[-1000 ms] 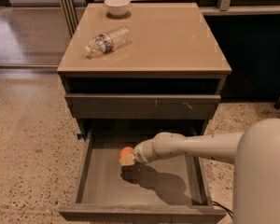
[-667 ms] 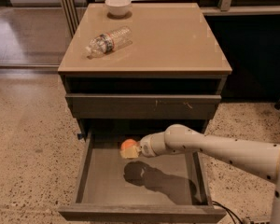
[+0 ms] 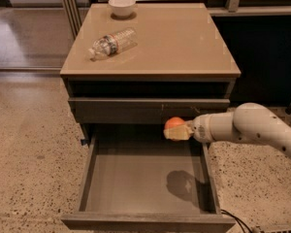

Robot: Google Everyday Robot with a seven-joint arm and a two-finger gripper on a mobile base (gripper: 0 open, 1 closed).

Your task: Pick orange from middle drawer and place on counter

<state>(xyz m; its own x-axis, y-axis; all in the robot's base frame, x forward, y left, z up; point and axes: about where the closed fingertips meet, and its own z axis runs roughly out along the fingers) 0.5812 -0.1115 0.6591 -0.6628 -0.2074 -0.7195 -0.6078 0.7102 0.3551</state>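
Note:
The orange is held in my gripper, lifted above the open middle drawer and level with the closed grey drawer front above it. The gripper's pale fingers are shut on the orange, at the end of my white arm that reaches in from the right. The drawer's flat bottom is bare, with the gripper's shadow on it. The glossy tan counter tops the cabinet, above the gripper.
A clear plastic bottle lies on its side on the counter's left part. A white bowl stands at the counter's back left. Speckled beige floor lies around the cabinet. Dark wall panels stand at the right.
The gripper has lifted the orange from near the drawer's bottom, up and to the right, to the height of the closed drawer front. The arm has risen with it.

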